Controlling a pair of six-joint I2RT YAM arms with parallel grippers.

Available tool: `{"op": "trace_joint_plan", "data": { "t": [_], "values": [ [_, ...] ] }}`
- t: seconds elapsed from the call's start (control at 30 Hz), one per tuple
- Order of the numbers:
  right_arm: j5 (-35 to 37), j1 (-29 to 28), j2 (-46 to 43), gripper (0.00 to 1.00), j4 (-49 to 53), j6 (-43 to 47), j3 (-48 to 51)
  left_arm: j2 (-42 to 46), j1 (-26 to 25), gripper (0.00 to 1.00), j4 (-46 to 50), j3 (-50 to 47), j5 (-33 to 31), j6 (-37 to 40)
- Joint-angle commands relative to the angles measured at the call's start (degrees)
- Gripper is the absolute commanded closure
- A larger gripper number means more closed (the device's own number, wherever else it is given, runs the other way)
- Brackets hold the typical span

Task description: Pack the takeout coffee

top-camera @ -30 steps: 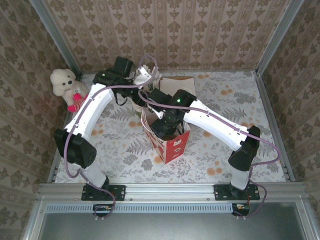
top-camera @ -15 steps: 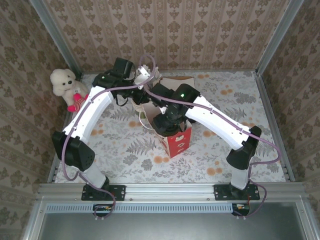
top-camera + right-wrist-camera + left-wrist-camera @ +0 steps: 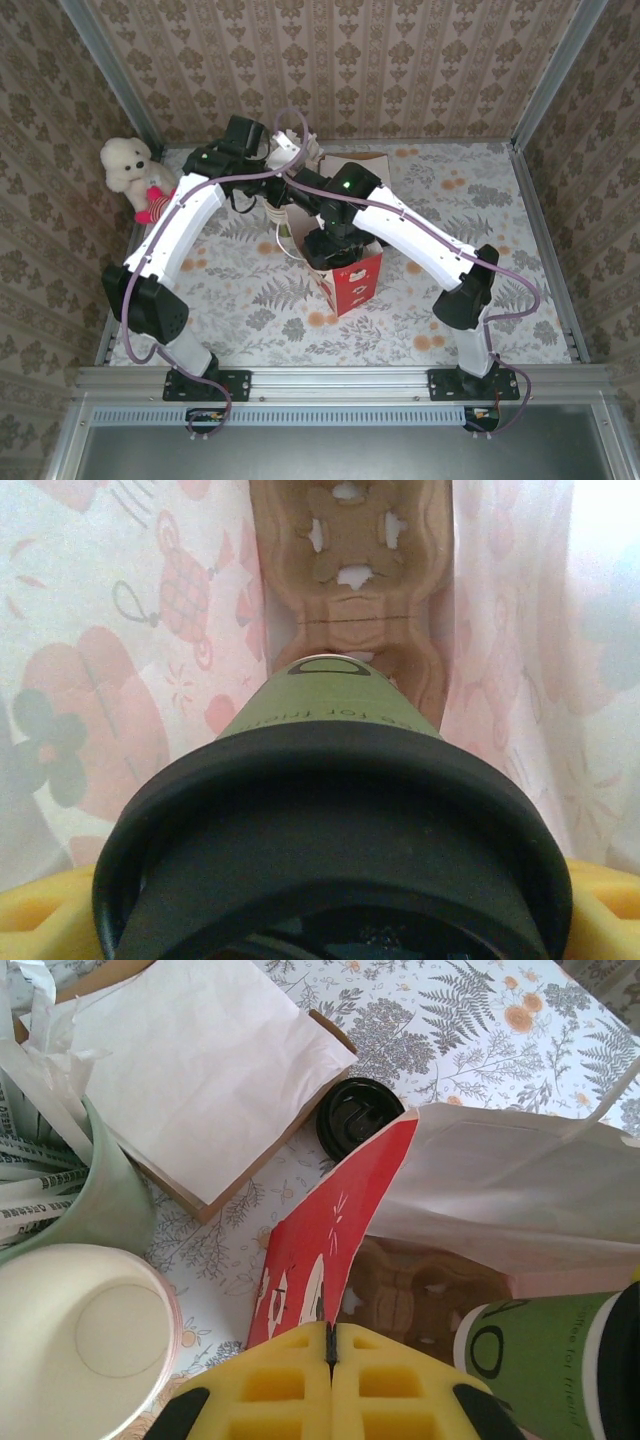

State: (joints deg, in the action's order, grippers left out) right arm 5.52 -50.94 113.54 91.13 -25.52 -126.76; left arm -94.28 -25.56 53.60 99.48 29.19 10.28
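Note:
The takeout coffee, a dark green cup with a black lid, hangs inside the red-and-white paper bag, and my right gripper is shut on it just below the lid. Its yellow fingers show at both sides of the lid. Below the cup, a brown cardboard carrier lies on the bag's floor. My left gripper is shut on the bag's red rim, at the side of the mouth. The left wrist view also catches the cup in the bag's mouth.
A flat black lid lies on the table beside the bag. White napkins rest on a cardboard box behind it. A cream-lined cup and a mint cup of paper-wrapped sticks stand left of the bag. A teddy sits far left.
My left gripper has closed on the bag's rim. The bag stands about as it did, and the right gripper has stayed over it with the cup.

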Motion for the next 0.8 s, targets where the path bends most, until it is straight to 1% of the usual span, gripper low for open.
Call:
{"op": "trace_joint_plan", "data": {
  "t": [0.0, 0.1, 0.2, 0.3, 0.5, 0.57, 0.67, 0.77],
  "values": [
    [0.02, 0.28, 1.2, 0.45, 3.02, 0.31, -1.12, -0.95, 1.13, 1.0, 1.94, 2.6, 2.71, -3.53],
    [-0.35, 0.32, 1.96, 0.45, 3.04, 1.32, -0.84, -1.43, 2.78, 1.0, 1.65, 3.39, 5.79, -5.86],
    [0.19, 0.32, 2.16, 0.45, 2.38, 2.2, 0.45, -2.04, 4.54, 1.0, 1.41, 4.01, 10.23, -7.81],
    [-0.16, 0.35, 1.95, 0.45, 0.44, 4.15, 1.53, -2.77, 4.73, 1.0, 1.63, 3.49, 10.12, -7.18],
    [-0.76, 0.45, 1.89, 0.44, -1.9, 6.5, 2.32, -4.75, 4.73, 1.0, 5.55, 3.31, 9.32, -6.54],
    [-1.49, 0.46, 1.91, 0.45, -3.3, 7.06, 3.5, -5.1, 4.75, 1.0, 5.48, 3.18, 9.58, -8.31],
    [-2.06, 0.41, 2.46, 0.45, -5.12, 7.71, 3.8, -5.65, 5.04, 1.0, 4.84, 2.99, 11.72, -10.3],
    [-1.81, 0.41, 3.18, 0.45, -5.09, 8.76, 3.98, -5.22, 5.04, 1.0, 4.44, 2.23, 11.15, -10.28]
  ]
}}
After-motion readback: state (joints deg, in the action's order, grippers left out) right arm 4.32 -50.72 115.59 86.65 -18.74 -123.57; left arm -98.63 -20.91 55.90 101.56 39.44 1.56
